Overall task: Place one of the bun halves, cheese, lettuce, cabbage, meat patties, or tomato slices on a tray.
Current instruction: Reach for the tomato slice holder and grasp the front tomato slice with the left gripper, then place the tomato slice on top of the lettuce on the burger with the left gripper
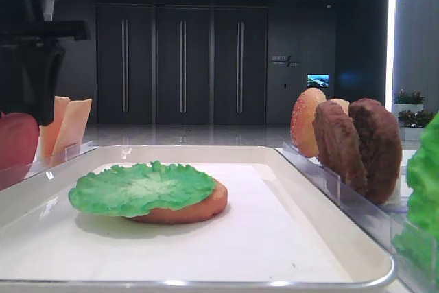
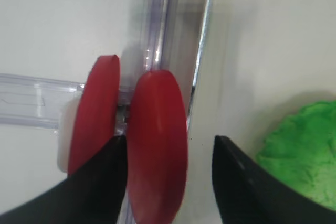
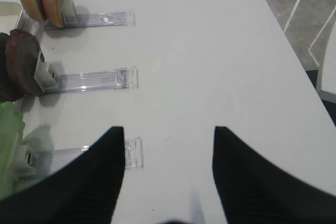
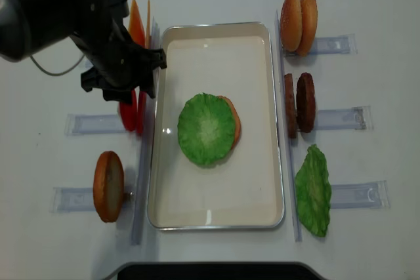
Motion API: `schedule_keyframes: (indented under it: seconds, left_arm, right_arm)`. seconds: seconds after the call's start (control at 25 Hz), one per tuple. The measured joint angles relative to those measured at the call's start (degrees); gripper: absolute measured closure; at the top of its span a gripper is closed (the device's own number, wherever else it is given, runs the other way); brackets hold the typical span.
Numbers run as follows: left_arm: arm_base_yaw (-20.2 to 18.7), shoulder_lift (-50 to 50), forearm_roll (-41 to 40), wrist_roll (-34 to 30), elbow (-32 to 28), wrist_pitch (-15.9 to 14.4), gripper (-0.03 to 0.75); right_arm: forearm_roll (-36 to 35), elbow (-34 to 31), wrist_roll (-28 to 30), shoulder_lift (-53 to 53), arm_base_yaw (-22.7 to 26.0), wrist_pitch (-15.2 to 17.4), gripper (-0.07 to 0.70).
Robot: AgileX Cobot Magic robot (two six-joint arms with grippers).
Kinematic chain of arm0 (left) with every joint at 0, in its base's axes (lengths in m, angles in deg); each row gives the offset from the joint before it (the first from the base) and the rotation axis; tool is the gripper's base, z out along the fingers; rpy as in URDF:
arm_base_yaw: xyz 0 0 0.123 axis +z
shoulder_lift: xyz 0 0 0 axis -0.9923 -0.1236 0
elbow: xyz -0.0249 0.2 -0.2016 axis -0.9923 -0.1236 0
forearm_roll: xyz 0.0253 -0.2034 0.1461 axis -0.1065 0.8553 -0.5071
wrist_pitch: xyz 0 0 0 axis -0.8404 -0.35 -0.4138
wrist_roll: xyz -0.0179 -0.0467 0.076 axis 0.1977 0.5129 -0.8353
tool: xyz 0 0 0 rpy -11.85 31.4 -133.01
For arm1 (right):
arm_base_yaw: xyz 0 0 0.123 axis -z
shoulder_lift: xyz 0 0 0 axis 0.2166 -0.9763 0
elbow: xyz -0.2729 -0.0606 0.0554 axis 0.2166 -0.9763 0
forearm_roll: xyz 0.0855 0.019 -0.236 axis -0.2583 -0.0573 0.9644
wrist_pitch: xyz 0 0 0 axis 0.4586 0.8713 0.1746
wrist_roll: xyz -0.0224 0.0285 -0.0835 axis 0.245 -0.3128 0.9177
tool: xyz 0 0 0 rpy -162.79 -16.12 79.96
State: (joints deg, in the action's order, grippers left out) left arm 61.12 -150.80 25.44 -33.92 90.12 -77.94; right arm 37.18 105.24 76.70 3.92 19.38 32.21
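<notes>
Two red tomato slices [image 2: 97, 114] stand upright in a clear rack left of the white tray [image 4: 262, 37]. My left gripper [image 2: 169, 137] is open and straddles the right-hand slice [image 2: 157, 145]. Its left finger sits in the gap between the two slices, and its right finger stands apart from the slice. From above, the left arm covers the slices [image 4: 128, 117]. On the tray lies a green lettuce leaf [image 4: 205, 129] on an orange-brown bun base [image 4: 234, 122]. My right gripper [image 3: 169, 128] is open over bare table with nothing between its fingers.
Cheese slices [image 4: 136, 21] and a bun half [image 4: 108, 186] stand in racks left of the tray. Right of it stand bun halves [image 4: 298, 12], dark meat patties [image 4: 296, 104] and a second lettuce leaf [image 4: 314, 191]. Clear rack rails [image 3: 97, 81] lie under my right gripper.
</notes>
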Motion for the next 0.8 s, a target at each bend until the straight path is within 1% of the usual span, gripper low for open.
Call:
schedule_keyframes:
  seconds: [0.08,0.12,0.16,0.2,0.24,0.28,0.32,0.48,0.56,0.68,0.76,0.8]
  left_arm:
    - [0.0,-1.8,-0.1,-0.6,0.0,0.0,0.333]
    - [0.0,-2.4,-0.3,-0.8,0.0,-0.2,0.373]
    - [0.0,-2.9,-0.7,-1.2,0.0,-0.5,0.43]
    - [0.0,-3.1,-1.1,-1.7,0.0,-1.0,0.524]
    - [0.0,-3.1,-1.4,-2.4,0.0,-1.6,0.597]
    - [0.0,-3.0,-1.6,-2.9,0.2,-2.1,0.643]
    - [0.0,-2.8,-1.6,-3.3,0.5,-2.4,0.659]
    - [0.0,0.2,-1.1,-3.8,4.0,-5.4,0.662]
    - [0.0,2.1,0.6,-4.1,5.9,-5.5,0.662]
    - [-0.1,3.7,3.3,-5.3,6.4,-6.3,0.662]
    - [-0.1,3.8,6.5,-7.6,5.5,-6.1,0.662]
    - [-0.1,3.8,9.1,-10.1,4.4,-5.2,0.662]
  right_arm:
    - [0.0,0.0,0.0,0.0,0.0,0.0,0.268]
    - [0.0,0.0,0.0,0.0,0.0,0.0,0.268]
    - [0.0,0.0,0.0,0.0,0.0,0.0,0.268]
    - [0.0,0.0,0.0,0.0,0.0,0.0,0.268]
    - [0.0,0.0,0.0,0.0,0.0,0.0,0.268]
    - [0.0,0.0,0.0,0.0,0.0,0.0,0.268]
    - [0.0,0.0,0.0,0.0,0.0,0.0,0.268]
    - [0.0,0.0,0.0,0.0,0.0,0.0,0.268]
    - [0.0,0.0,0.0,0.0,0.0,0.0,0.268]
    - [0.0,0.0,0.0,0.0,0.0,0.0,0.268]
    - [0.0,0.0,0.0,0.0,0.0,0.0,0.268]
    - [0.0,0.0,0.0,0.0,0.0,0.0,0.268]
